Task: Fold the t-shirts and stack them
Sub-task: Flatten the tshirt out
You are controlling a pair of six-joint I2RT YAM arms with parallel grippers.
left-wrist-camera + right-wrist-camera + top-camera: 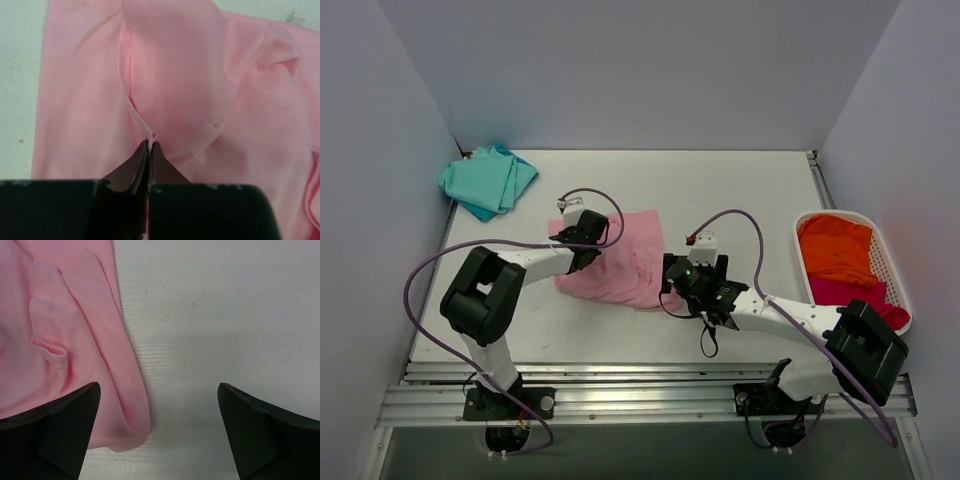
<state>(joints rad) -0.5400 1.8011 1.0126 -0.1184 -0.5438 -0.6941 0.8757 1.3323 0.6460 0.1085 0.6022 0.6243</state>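
We saw bare table [720, 190] behind and right of the pink shirt [630, 260]. The teal shirt [488, 180] filled the far-left corner; the basket [835, 213] blocked the right edge.

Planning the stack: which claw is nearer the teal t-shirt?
Left. The left claw, shut on the pink t-shirt, sits diagonally right of the teal t-shirt; the open right claw is further right, at the pink t-shirt's other edge.

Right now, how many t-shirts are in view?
4. A pink t-shirt lies mid-way across the table. A folded teal t-shirt is in the far left corner. An orange t-shirt and a magenta t-shirt are in the white basket at right. More may be hidden underneath.
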